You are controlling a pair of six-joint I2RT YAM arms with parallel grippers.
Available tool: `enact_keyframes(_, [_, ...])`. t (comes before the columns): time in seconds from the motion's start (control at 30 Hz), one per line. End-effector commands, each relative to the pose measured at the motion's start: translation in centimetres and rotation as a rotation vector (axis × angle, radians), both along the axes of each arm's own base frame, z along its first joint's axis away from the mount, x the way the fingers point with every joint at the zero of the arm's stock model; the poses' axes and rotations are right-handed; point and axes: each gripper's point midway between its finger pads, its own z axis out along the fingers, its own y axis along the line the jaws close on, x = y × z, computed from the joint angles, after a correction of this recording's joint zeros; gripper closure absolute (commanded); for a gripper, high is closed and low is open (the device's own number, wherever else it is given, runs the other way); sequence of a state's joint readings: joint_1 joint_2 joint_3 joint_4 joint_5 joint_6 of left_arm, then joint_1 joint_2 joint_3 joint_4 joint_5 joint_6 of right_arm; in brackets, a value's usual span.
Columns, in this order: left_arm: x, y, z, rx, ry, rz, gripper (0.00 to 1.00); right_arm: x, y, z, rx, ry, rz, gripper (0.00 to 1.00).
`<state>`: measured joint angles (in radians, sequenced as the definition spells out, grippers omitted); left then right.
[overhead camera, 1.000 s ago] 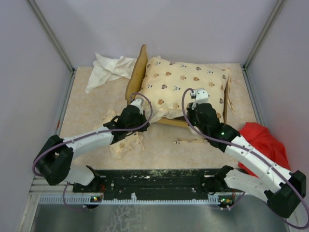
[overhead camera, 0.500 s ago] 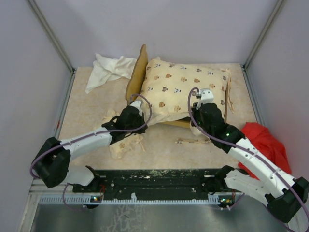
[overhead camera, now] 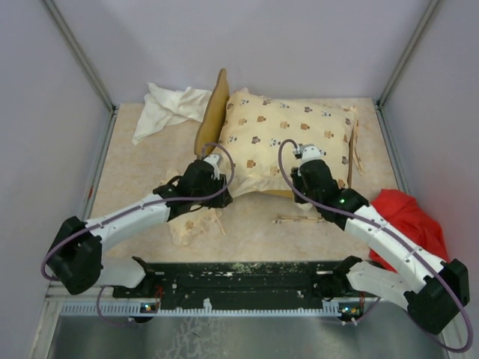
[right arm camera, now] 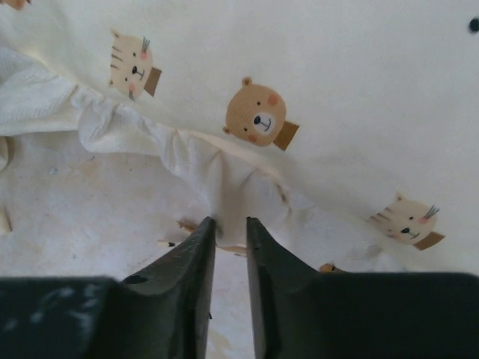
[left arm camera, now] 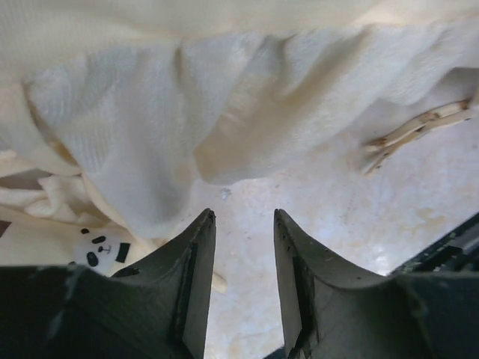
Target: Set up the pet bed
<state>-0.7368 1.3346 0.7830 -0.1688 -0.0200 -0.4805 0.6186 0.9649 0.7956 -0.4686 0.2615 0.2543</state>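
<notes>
Cream animal-print cushion (overhead camera: 288,138) lay over the yellow bed frame (overhead camera: 212,112), headboard at its left. Left tool (overhead camera: 212,158) and right tool (overhead camera: 305,149) both sat at the cushion's near edge; whether either pinched fabric was unclear from above. Small pillow (overhead camera: 196,224) lay on the worktop (overhead camera: 142,172) under the left arm. White cloth (overhead camera: 168,108) far left, red cloth (overhead camera: 408,221) right.
</notes>
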Motion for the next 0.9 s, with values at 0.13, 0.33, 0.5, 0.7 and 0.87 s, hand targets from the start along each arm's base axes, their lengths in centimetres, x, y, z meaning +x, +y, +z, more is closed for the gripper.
enact_keyframes(0.13, [2.7, -1.6, 10.1, -0.109, -0.173, 0.000, 0.48, 0.3, 0.4, 2.8, 0.045, -0.022, -0.001, 0.60])
enact_keyframes(0.33, [1.8, -4.1, 10.5, -0.224, -0.165, -0.103, 0.53, -0.2, 1.9, 1.1, 0.200, 0.009, -0.025, 0.63])
enact_keyframes(0.5, [0.8, -6.2, 8.3, -0.299, -0.062, -0.146, 0.55, -0.8, 2.3, 0.0, 0.312, -0.017, -0.091, 0.63])
enact_keyframes(0.7, [1.1, -7.1, 5.3, -0.246, -0.022, -0.138, 0.50, -0.6, 1.7, -1.5, 0.270, -0.095, -0.154, 0.56])
enact_keyframes(0.87, [2.6, -6.2, 3.0, -0.160, -0.046, -0.083, 0.49, 0.2, 1.1, -2.6, 0.246, -0.176, -0.192, 0.55])
